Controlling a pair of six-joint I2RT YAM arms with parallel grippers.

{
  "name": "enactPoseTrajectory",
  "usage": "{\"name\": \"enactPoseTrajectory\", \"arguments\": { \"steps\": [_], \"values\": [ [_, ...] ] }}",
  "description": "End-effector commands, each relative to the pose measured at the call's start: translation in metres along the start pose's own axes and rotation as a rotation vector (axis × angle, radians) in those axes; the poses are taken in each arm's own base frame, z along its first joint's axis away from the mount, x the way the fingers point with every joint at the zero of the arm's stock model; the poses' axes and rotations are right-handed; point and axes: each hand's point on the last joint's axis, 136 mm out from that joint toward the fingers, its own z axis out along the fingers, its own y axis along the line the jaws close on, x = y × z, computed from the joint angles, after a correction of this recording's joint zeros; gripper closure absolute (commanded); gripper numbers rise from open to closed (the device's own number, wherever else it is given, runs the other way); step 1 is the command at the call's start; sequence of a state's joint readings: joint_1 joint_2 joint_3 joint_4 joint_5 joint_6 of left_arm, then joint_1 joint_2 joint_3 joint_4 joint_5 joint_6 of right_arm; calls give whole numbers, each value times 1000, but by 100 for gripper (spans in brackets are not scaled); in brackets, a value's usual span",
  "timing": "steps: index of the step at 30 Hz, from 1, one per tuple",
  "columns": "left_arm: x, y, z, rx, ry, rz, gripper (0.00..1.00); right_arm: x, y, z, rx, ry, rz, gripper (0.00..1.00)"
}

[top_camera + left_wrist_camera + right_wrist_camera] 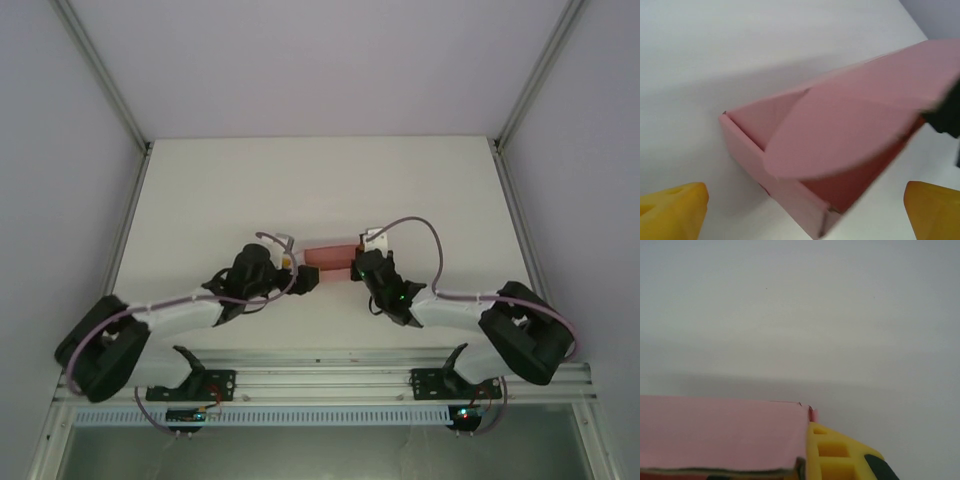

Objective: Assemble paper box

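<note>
The paper box [328,254] is a small pink card box held up above the white table [300,190] between my two grippers. In the left wrist view the paper box [840,145] shows one end unclosed, with a rounded flap [840,135] leaning over the opening. My left gripper [805,222] is open, its yellow fingertips [672,212] wide apart on either side of the box's near corner and not touching it. My right gripper [809,450] is shut on a wall of the paper box [720,435]. One yellow finger [837,455] presses against the card, and the other is hidden behind it.
Grey enclosure walls and aluminium posts [105,75] ring the table. The arm bases sit on the rail [320,375] at the near edge. Bare white tabletop [800,315] stretches beyond the box. The dark shape [946,117] at the box's far end is my right gripper.
</note>
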State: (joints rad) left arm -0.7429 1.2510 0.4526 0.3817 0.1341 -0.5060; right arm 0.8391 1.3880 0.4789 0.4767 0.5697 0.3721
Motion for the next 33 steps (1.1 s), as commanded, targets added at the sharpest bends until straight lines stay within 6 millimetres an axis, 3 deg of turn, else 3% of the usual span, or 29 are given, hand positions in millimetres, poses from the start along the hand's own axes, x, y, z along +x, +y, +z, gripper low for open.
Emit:
{"name": "enactPoseTrajectory", "arguments": {
  "steps": [1,6,11,20,27,33],
  "values": [
    [11,3,-22,-48,47,-16,0,21,-7,-5,22,48,-71,100],
    [-2,0,-51,-76,9,-159,0,23,-5,-10,19,37,-96,100],
    [-13,22,-67,-215,-31,-440,0,24,-4,-15,26,21,-123,100],
    [-21,21,-37,-56,-6,-739,0,34,2,-22,22,-7,-196,97],
    [-31,32,-39,-72,-62,-771,0,39,6,-26,16,-19,-241,95],
    [-20,22,-14,-23,67,-766,0,41,10,-26,21,-35,-284,92]
  ]
}}
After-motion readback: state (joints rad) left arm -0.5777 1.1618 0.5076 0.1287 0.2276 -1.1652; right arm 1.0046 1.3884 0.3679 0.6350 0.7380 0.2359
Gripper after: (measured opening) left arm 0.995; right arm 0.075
